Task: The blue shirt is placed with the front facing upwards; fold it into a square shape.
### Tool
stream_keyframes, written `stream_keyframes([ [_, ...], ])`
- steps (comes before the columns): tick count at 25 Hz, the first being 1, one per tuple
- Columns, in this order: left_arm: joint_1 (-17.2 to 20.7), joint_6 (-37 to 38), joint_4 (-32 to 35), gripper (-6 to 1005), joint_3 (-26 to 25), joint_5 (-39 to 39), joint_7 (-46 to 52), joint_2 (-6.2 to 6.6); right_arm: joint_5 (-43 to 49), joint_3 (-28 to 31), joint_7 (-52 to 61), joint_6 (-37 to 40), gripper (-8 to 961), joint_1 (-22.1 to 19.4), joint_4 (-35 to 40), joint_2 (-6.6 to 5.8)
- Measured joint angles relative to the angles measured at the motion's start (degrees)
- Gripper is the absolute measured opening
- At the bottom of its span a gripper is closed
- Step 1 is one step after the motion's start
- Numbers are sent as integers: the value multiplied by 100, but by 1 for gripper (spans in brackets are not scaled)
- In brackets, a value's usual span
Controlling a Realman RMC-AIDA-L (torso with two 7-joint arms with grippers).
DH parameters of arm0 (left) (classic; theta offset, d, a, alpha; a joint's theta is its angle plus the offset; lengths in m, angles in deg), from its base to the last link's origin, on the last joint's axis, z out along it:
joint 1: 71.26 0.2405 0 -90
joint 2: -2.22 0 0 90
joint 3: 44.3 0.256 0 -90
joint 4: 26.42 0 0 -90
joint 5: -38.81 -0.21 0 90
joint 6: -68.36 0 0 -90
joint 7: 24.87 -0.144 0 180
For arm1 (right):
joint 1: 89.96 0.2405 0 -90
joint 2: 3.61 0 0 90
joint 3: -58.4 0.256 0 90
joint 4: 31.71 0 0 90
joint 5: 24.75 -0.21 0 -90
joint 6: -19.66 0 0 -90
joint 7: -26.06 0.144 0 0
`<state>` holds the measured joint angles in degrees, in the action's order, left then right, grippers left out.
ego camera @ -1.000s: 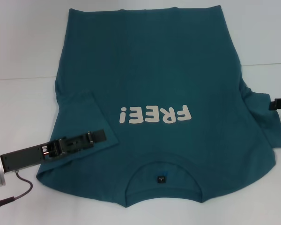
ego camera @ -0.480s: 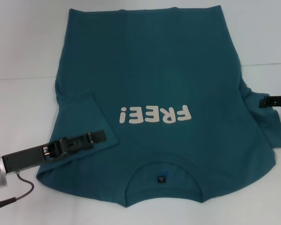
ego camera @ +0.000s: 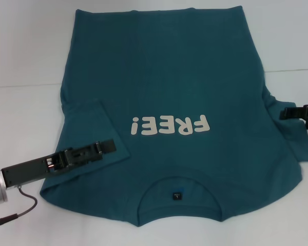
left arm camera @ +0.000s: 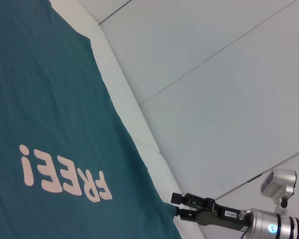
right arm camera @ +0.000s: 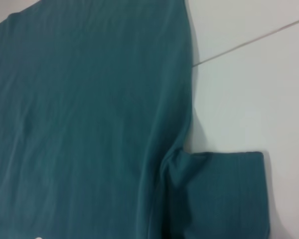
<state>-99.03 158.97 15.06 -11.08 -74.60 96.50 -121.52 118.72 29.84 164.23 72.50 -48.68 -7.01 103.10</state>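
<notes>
Holding left gripper (ego camera: 107, 147) over blue shirt (ego camera: 164, 72)

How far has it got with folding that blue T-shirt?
Early on. Done: the blue T-shirt's left sleeve lies folded inward, with the left end effector over it. In hand: the right end effector is at the right sleeve, which lies spread out. Left: that sleeve and the body folds.
</notes>
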Motion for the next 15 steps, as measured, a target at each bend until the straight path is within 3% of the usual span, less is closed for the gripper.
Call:
stream_keyframes([
  [15, 6, 10, 1, 897, 0, 66, -8, 0, -28, -2, -23, -125, 812, 101, -97, 65],
])
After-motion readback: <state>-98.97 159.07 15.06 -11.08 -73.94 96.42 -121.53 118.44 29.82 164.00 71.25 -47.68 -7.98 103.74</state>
